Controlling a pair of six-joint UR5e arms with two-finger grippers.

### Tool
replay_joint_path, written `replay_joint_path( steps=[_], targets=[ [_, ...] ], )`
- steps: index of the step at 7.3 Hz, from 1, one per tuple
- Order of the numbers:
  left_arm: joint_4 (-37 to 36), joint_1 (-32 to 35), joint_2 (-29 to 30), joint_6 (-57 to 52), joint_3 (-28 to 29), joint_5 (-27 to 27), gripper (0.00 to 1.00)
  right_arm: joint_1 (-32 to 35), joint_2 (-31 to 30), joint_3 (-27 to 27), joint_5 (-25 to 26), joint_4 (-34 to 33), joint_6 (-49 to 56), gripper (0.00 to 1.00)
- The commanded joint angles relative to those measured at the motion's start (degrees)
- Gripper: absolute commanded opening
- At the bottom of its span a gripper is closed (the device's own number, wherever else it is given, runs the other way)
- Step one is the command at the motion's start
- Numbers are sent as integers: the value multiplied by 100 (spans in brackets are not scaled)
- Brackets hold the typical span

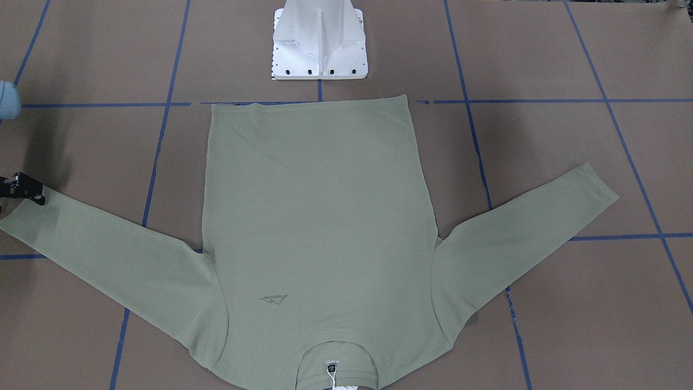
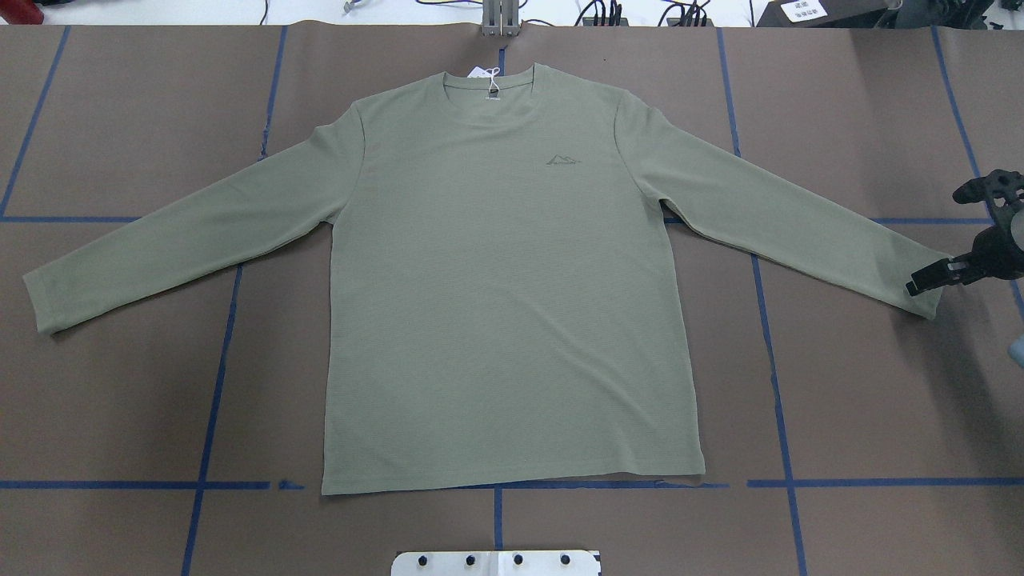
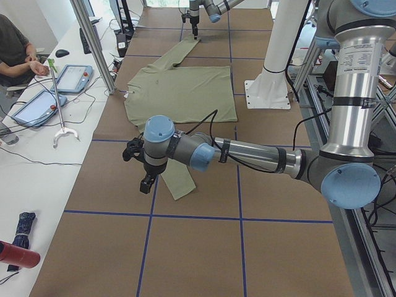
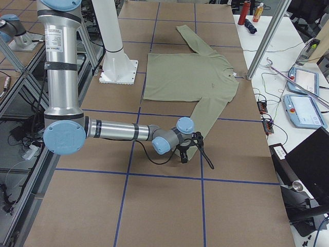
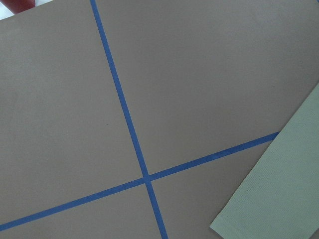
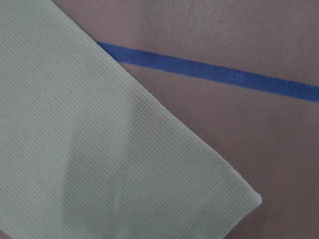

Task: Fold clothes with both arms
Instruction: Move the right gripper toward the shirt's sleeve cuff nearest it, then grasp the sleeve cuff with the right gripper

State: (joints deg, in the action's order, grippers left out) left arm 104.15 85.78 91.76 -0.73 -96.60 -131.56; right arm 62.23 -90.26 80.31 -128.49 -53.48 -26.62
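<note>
The sage-green shirt (image 2: pixel 512 304) lies flat, logo up, hem toward the white pedestal (image 2: pixel 496 562), sleeves splayed. The right gripper (image 2: pixel 922 282) is at the right cuff (image 2: pixel 932 302). The left gripper (image 3: pixel 147 183) hangs just beside the left cuff (image 3: pixel 179 190) (whether either pair of jaws is spread or closed, I can't tell). My worry is that the left one closes off the cloth, or a pinch takes only the top layer, and one sleeve drags crooked.
</note>
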Motion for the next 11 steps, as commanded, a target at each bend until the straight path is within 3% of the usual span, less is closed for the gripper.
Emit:
replay_joint_path(
  steps=[1, 2, 5, 7, 9, 11],
  targets=[
    [0, 0, 0, 3, -8, -1, 100, 8, 35, -6, -18, 4, -18, 78],
    [0, 0, 0, -6, 0, -1, 100, 17, 52, 55, -71, -14, -18, 67],
    [0, 0, 0, -14, 44, -1, 100, 17, 61, 47, -80, -14, -18, 24],
    [0, 0, 9, -6, 44, -1, 100, 17, 52, 47, -80, -23, -18, 16],
    [0, -9, 9, -6, 44, -1, 100, 26, 52, 55, -80, -40, -27, 0],
    [0, 0, 9, -6, 44, -1, 100, 131, 52, 422, -324, -58, -140, 0]
  ],
)
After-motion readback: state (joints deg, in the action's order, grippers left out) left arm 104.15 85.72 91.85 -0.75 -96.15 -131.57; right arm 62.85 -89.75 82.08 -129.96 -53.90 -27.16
